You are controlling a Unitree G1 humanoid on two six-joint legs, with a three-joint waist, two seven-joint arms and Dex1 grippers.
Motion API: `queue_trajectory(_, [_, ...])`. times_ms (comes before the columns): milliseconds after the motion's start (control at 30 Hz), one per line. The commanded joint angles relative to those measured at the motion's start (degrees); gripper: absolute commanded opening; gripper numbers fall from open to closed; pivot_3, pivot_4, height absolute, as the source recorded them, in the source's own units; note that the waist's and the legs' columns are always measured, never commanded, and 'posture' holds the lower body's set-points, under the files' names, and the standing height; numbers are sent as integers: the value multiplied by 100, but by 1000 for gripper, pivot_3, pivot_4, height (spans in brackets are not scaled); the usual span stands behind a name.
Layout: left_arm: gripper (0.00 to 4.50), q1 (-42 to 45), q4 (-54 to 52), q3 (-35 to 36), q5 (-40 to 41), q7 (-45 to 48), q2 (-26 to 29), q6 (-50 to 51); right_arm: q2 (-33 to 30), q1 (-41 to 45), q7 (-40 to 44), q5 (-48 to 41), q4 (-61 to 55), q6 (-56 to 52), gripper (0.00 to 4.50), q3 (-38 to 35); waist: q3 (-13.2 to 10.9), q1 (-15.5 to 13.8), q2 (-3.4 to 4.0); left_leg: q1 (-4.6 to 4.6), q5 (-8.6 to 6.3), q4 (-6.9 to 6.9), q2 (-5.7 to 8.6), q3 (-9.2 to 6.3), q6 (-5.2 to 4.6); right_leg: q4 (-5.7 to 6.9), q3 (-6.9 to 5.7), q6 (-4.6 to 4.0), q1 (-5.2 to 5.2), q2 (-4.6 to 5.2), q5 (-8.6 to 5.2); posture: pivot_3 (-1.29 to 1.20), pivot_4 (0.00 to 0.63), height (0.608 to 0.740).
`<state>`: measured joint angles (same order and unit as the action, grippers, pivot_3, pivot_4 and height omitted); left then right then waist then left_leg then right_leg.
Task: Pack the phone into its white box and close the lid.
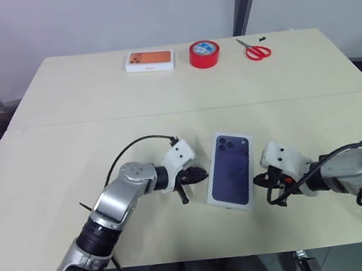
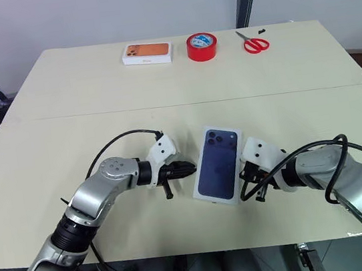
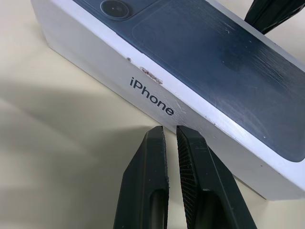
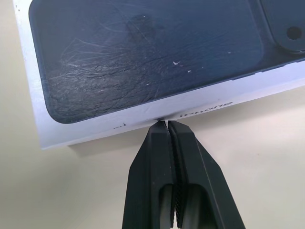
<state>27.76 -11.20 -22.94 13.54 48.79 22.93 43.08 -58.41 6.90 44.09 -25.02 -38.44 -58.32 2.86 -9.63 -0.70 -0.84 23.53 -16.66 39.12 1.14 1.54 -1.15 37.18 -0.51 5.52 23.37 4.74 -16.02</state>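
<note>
Both grippers sit low centre of the head view, flanking the lid (image 1: pixel 230 167), which is down on the box – base and phone can't be seen under it, so can't confirm the phone is inside

Left gripper (image 1: pixel 200 172): fingers nearly together, thin slit between them, holding nothing, tips just beside the lid's left long wall by the iPhone lettering. Can't tell if they touch

Right gripper (image 1: pixel 260 180): fingers fully closed, holding nothing, tips at the lid's right long wall, touching or as good as

Lid lies centre frame, slightly tilted, printed camera end toward the top. Looks seated and square, so the task is probably at or near done, maybe a last squeeze/alignment

Handling: rigid cardboard, light even with a phone in it, glossy top, will slide on the smooth table (image 1: pixel 68 144) if pushed from one side only. Best hold is on the two long walls, opposed, mid-length. Pressing on top risks little; prying at a corner could lift the lid

Upper frame: orange box (image 1: pixel 149 60), red tape roll (image 1: pixel 204 54), scissors (image 1: pixel 256 50), well apart from the work
</note>
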Motion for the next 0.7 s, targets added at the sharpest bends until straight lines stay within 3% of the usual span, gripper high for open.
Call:
queue_trajectory(33, [466,66,-94,-65,81,77,-111,-112,78,59,46,-188,-171,17,78,-199,0,0,0,0,0,0,0,0,0,0,0,0,0,0,0,0,150,725])
queue_trajectory(700, [466,81,-264,220,409,63,-308,129,-4,97,126,-553,-293,-70,78,-547,0,0,0,0,0,0,0,0,0,0,0,0,0,0,0,0,150,725])
